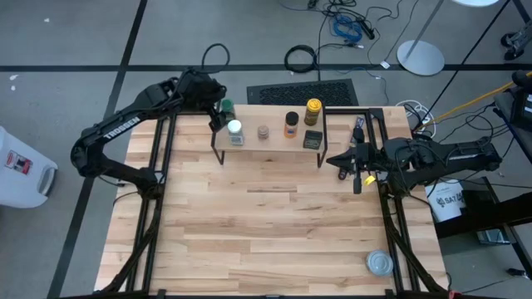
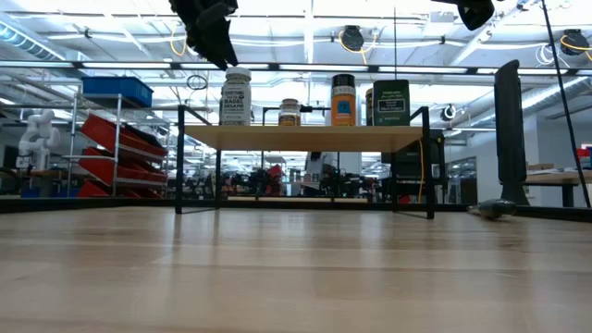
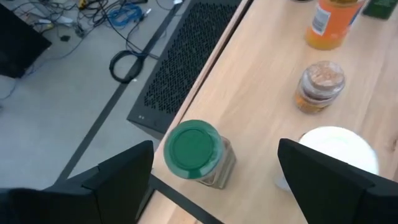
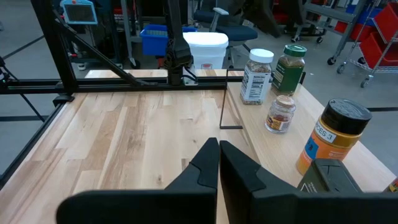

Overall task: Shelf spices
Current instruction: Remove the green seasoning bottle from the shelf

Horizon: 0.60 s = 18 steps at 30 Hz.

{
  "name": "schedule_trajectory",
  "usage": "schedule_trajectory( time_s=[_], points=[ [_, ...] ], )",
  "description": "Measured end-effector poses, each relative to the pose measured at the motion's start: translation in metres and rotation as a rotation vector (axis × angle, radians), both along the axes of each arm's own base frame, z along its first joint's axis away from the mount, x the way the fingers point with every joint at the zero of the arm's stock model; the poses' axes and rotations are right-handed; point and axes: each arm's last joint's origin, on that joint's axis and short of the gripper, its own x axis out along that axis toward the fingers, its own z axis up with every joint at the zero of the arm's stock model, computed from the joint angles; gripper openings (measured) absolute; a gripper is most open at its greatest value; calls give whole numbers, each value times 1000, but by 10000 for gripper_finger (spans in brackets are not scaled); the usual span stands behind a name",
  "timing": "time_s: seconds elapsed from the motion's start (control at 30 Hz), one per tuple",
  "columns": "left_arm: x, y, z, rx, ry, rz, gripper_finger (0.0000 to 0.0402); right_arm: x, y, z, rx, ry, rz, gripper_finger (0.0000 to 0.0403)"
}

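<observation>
Bare pale butcher-block counter [image 1: 274, 232] fills the foreground, open planks apart from a flat round silver tin [image 1: 379, 263] near its front right corner. At the far edge stands the shelf [image 2: 305, 137], a light plank on thin black legs, carrying the spices: white-lidded jar [image 1: 235, 129], orange bottle [image 1: 291, 124], dark square tin [image 1: 312, 139], small brownish jar [image 1: 263, 132] and green-lidded jar [image 3: 194, 151] at its left end. Left tool [image 3: 217, 171] hovers over that jar, fingers spread wide, gripping nothing. Right tool [image 4: 219, 163] waits right of the shelf, fingers pressed together, empty.

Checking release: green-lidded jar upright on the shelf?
Upright: the green-lidded jar stands lid-up on the shelf; the open left claw straddles it without touching.
</observation>
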Motion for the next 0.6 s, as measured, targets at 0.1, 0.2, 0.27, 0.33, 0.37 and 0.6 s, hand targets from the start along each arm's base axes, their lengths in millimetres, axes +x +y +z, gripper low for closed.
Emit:
schedule_trajectory(
  time_s=[0.1,0.2,0.27,0.33,0.37,0.6],
  points=[
    [-1,3,0,-6,-5,-13,354,0,0,0,0,0,0,0],
    [-2,4,0,1,0,-32,354,0,0,0,0,0,0,0],
    [-4,6,0,19,14,-45,354,0,0,0,0,0,0,0],
    [-5,9,0,41,33,-61,354,0,0,0,0,0,0,0],
    [-5,10,-1,48,40,-69,354,0,0,0,0,0,0,0],
    [6,16,-11,33,69,-126,354,0,0,0,7,-1,-1,0]
  ],
)
